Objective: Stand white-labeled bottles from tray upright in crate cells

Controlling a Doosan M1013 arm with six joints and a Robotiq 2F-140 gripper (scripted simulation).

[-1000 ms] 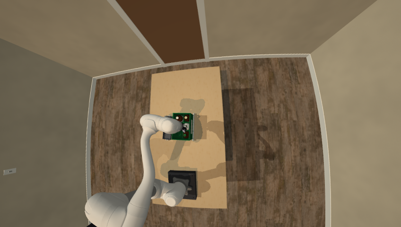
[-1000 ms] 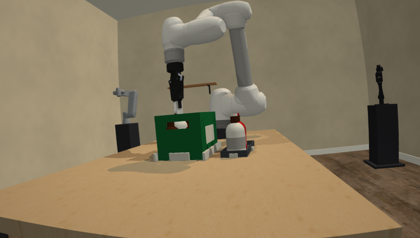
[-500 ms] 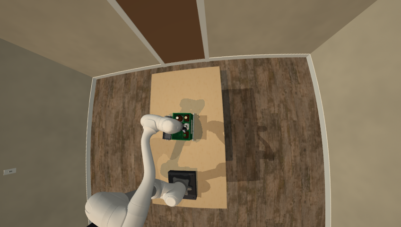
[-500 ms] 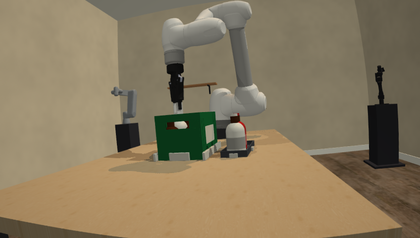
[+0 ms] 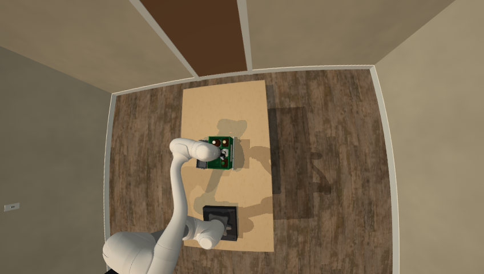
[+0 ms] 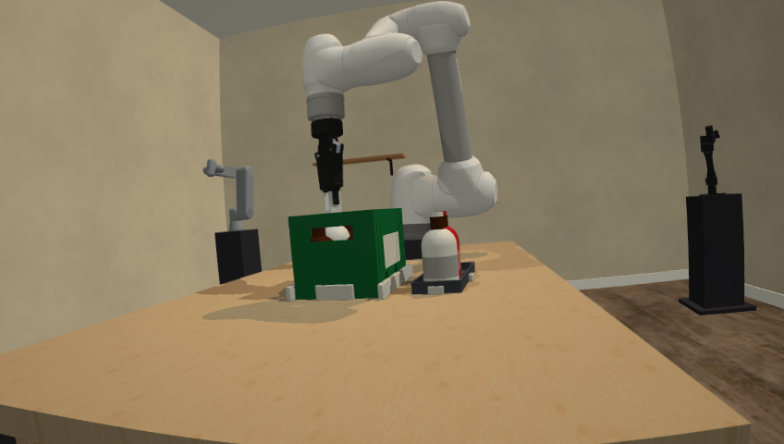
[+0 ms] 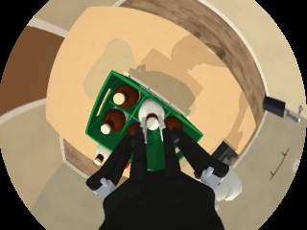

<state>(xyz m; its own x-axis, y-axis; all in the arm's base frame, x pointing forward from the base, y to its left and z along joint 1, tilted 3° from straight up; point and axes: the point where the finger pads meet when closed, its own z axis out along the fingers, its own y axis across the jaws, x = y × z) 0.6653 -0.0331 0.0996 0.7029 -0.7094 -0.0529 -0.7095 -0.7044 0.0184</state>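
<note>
My gripper [image 6: 333,202] [image 7: 152,121] was closed around the neck of a white bottle [image 6: 337,233] [image 7: 151,110], lowered partway into the green crate [image 5: 218,166] [image 6: 336,264] [image 7: 100,137].

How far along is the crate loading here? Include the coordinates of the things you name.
Done: the crate [image 5: 213,164] [image 6: 336,269] [image 7: 98,134] stands level. In hand: a white bottle [image 5: 225,152] [image 6: 336,233] [image 7: 151,109], gripped by the gripper [image 5: 222,155] [image 6: 333,202] [image 7: 152,121], partly inside a cell; whether it touches bottom is hidden. Left: releasing it, apparently moving the tray's white bottle [image 6: 438,247] [image 7: 102,152], and withdrawing the arm.
</note>
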